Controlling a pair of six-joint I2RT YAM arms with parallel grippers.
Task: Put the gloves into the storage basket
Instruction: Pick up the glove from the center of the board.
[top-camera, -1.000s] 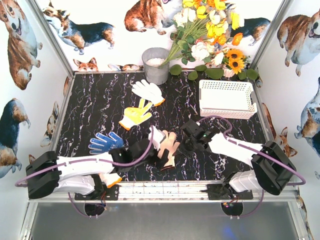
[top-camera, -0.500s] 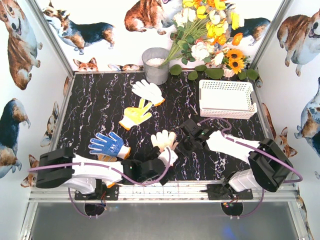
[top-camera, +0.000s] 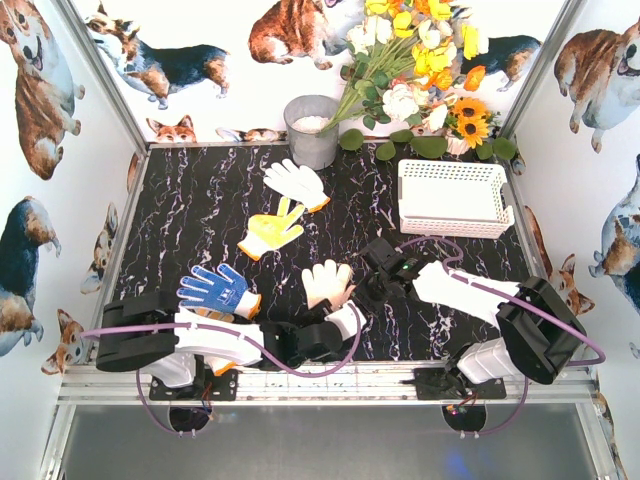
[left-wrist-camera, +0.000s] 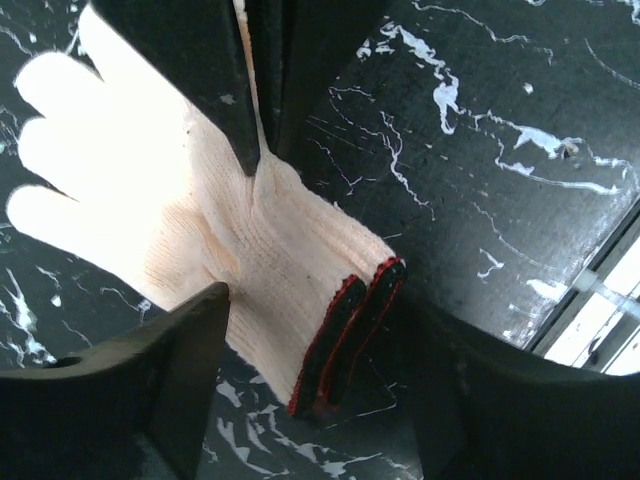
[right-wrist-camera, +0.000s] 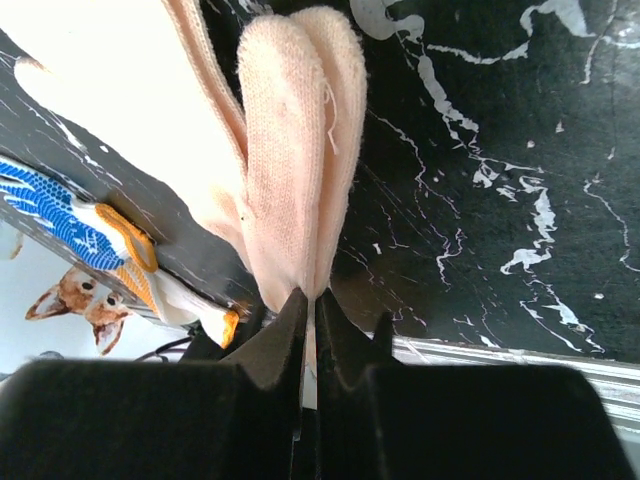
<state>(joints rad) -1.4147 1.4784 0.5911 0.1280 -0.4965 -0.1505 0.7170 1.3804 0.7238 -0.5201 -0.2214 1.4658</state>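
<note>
The right claw (right-wrist-camera: 308, 300) was clamped on a finger of the beige glove (left-wrist-camera: 150, 180). The left claw (left-wrist-camera: 320, 330) stood apart, astride the glove's wrist end. The basket (top-camera: 455, 226) sat well beyond the right claw.

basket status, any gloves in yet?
Empty. The top view shows the storage basket with a bare white floor and nothing inside it.

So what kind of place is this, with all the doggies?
Probably a little robot practice booth, not a home. A left arm and right arm are bolted to a metal rail, white walls with corgi pictures box in the black marbled table, and gloves, a basket and flowers sit like props.
</note>
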